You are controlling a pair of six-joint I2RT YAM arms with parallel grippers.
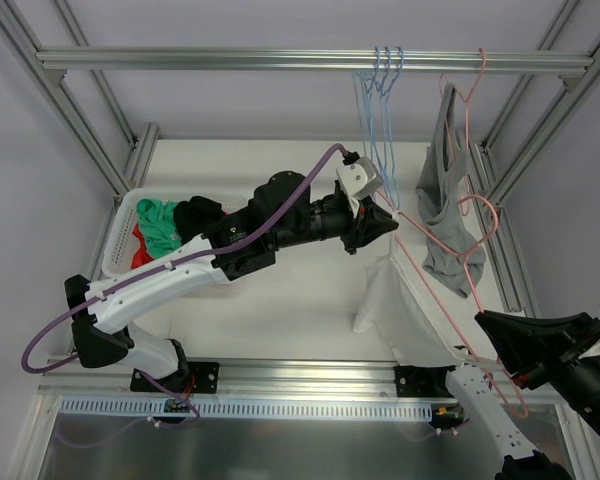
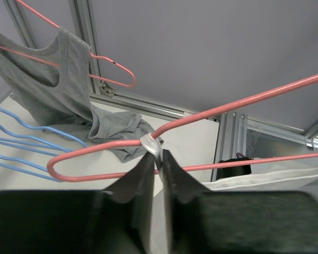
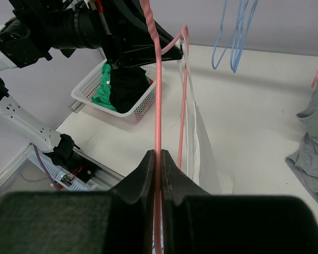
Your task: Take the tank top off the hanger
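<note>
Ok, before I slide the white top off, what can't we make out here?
White tank top straps: top view, folds hide where they sit on the pink hanger; left wrist view, the left gripper blocks most of it.
Red item in the basket: top view, buried under green clothes.

Soft, bright light falls evenly from overhead, leaving only faint shadows. The white tabletop (image 1: 280,320) looks nearly washed out. The silver aluminium frame rails (image 1: 310,60) bow slightly near the top view's edges. The left gripper's black fingers (image 2: 132,185) and the right gripper's black fingers (image 3: 140,180) are blurred, close to the lens. The thin pink wire hanger (image 3: 158,95) softens where it meets them.
</note>
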